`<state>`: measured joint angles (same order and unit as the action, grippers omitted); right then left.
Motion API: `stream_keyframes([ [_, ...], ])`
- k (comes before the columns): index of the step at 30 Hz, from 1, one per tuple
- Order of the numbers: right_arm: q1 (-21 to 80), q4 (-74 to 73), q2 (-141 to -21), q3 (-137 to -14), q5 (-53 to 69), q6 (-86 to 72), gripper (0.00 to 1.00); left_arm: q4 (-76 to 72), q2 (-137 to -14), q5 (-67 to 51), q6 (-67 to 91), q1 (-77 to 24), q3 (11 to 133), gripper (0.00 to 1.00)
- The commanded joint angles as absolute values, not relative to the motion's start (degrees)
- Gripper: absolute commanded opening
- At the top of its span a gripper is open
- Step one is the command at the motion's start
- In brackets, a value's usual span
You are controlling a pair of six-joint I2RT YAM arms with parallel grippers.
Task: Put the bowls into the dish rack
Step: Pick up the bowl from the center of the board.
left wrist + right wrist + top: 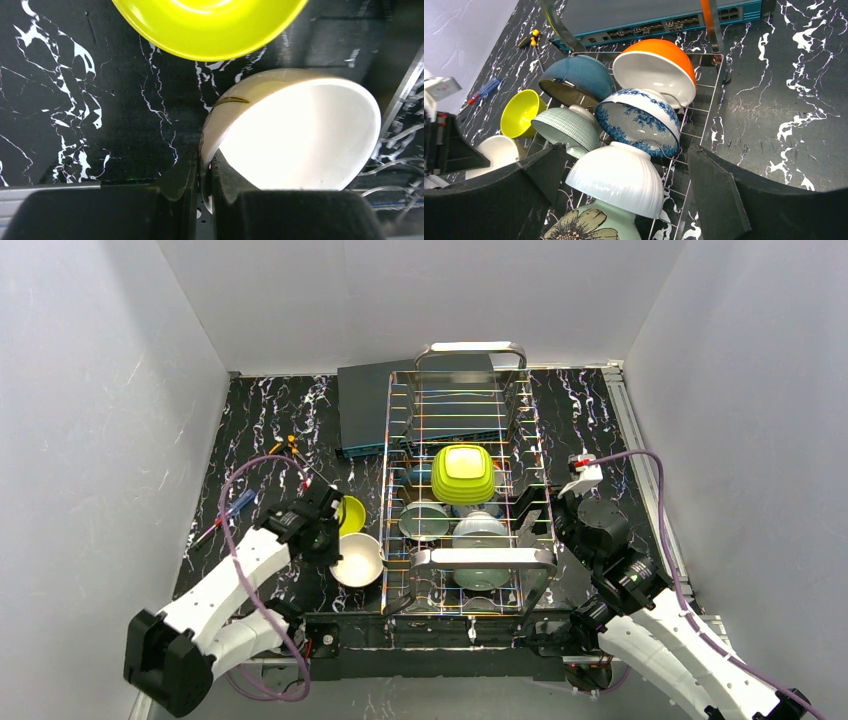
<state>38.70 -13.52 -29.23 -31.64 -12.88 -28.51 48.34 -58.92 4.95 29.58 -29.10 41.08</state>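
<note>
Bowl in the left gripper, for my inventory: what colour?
Beige, glossy round bowl; the left wrist view shows it best.

Your left arm (235, 575) and right arm (680, 640) wear white shells between black joints. A purple cable (232, 540) runs back from each wrist. The fingers (719, 200) are matte black; a red-marked white block (583, 472) sits just behind the right gripper (624, 150).

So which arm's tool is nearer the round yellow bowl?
Left. The left tool grips the beige bowl beside the yellow bowl; the right tool is across the dish rack.
</note>
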Motion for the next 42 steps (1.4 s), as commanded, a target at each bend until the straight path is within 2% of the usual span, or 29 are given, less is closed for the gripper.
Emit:
stream_keyframes([
  [1, 38.8, -11.1, -29.1, -34.5, -12.6, -28.1, 0.99, 45.3, -49.2, 0.2, 28.1, -29.9, 42.4, 0.00],
  [7, 38.8, -10.3, -28.9, -33.9, -11.4, -27.5, 0.99, 38.4, -38.5, 1.9, 22.3, -30.0, 40.6, 0.00],
  [12, 38.8, -10.0, -28.7, -33.4, -11.0, -27.2, 0.99, 21.1, -33.5, -0.9, 19.0, -30.1, 33.8, 0.00],
  [18, 38.8, -10.2, -28.2, -33.1, -11.3, -27.0, 0.99, -0.3, -35.3, -2.7, 18.8, -30.4, 28.6, 0.00],
  [26, 38.8, -10.4, -28.1, -32.7, -12.0, -26.9, 0.99, -8.0, -40.7, 3.0, 13.4, -37.6, 29.7, 0.00],
  [34, 38.8, -10.5, -28.5, -32.7, -12.2, -26.3, 0.99, -31.0, -35.5, 0.0, 7.4, -41.9, 17.3, 0.00],
  [38, 38.8, -10.8, -28.6, -32.8, -11.9, -26.3, 0.99, -34.1, -36.0, 0.1, 4.5, -44.7, 16.1, 0.00],
  [42, 38.8, -10.6, -28.6, -32.8, -12.0, -26.3, 0.99, -35.1, -37.0, 6.9, 1.2, -49.2, 16.0, 0.00],
])
